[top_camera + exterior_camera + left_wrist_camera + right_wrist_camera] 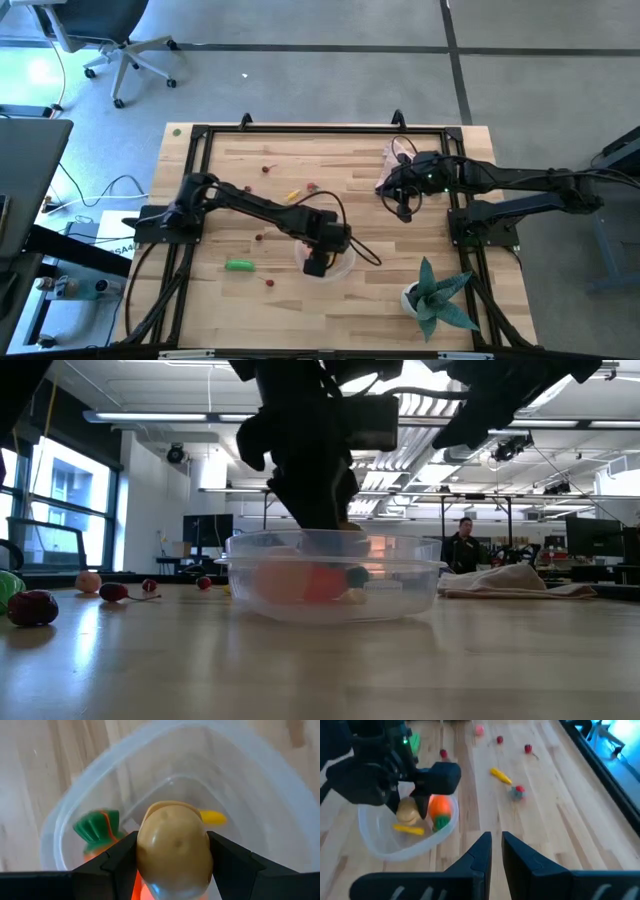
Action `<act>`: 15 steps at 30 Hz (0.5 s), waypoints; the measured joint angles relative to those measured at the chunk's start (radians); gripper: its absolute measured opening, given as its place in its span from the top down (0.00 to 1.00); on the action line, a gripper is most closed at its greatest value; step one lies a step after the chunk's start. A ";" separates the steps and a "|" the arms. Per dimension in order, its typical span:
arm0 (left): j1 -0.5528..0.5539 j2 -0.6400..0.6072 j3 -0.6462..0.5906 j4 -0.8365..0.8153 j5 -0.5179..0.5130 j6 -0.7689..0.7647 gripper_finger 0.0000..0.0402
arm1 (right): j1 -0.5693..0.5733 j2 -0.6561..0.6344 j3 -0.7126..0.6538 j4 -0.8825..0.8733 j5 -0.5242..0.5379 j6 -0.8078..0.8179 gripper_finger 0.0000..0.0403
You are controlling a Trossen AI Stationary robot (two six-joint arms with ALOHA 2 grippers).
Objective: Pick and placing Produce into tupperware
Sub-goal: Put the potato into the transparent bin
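**Produce and tupperware on the table**

The clear, shallow tupperware (380, 842) sat near the table's middle front, holding an orange carrot (439, 810) and a yellow stick (409, 829). A tan ball (172, 850) hung just above it, clamped between dark fingers. A green pod (239, 265) lay to its left, red berries (528, 748) scattered farther off.

**Left pincer gripping, right pincer closed**

The left arm reaches across the worktop, its left pincer (172, 870) pointed downward, fingers (120, 862) clamped on either side of a rounded load. The right arm is extended, its right pincer (493, 851) nearly closed and holding nothing.
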 joint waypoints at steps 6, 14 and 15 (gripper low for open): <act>0.000 0.026 0.001 0.006 -0.023 0.002 0.50 | 0.000 0.001 0.000 -0.011 0.000 0.000 0.92; 0.000 0.042 0.000 -0.008 -0.033 0.001 0.50 | 0.000 0.002 0.000 -0.010 0.000 0.000 0.92; 0.000 0.042 0.000 -0.007 -0.034 0.002 0.50 | 0.000 0.002 0.000 -0.010 0.000 0.000 0.92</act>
